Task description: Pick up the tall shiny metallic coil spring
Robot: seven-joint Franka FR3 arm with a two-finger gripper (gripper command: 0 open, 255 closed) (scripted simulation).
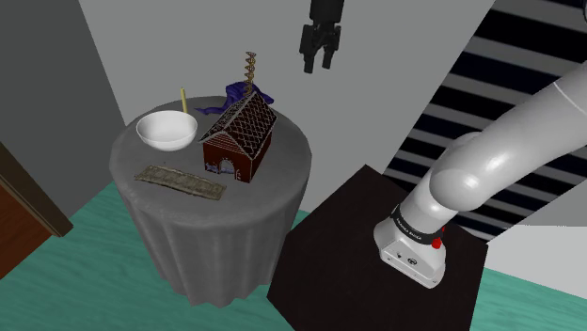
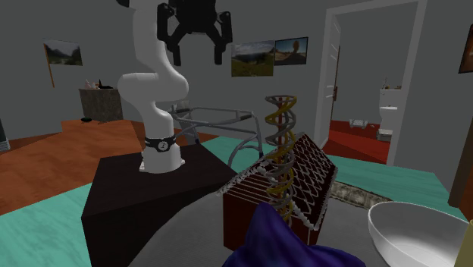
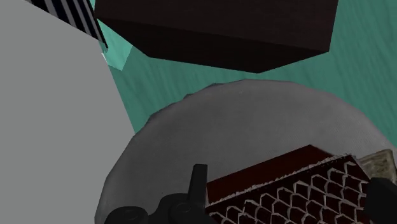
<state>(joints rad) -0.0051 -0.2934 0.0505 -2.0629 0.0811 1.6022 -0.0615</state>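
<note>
The coil spring (image 1: 250,70) stands upright at the back of the round cloth-covered table (image 1: 282,179), just behind a brown gingerbread house (image 1: 238,139). In the second exterior view the spring (image 2: 280,144) rises tall in front of the house (image 2: 303,171), with gold and silvery turns. My gripper (image 1: 318,55) hangs open and empty high above, off the table's edge to the shoulder view's right of the spring. From the far side the gripper (image 2: 195,45) points down with its fingers spread. In the wrist view the gripper (image 3: 289,191) looks down over the house roof (image 3: 299,191).
A white bowl (image 1: 166,130) with a yellow stick (image 1: 183,99) behind it sits at the shoulder view's left of the house. A purple cloth (image 1: 259,96) lies by the spring's base. A flat patterned strip (image 1: 182,181) lies near the front. The dark stand (image 1: 376,254) is beside the table.
</note>
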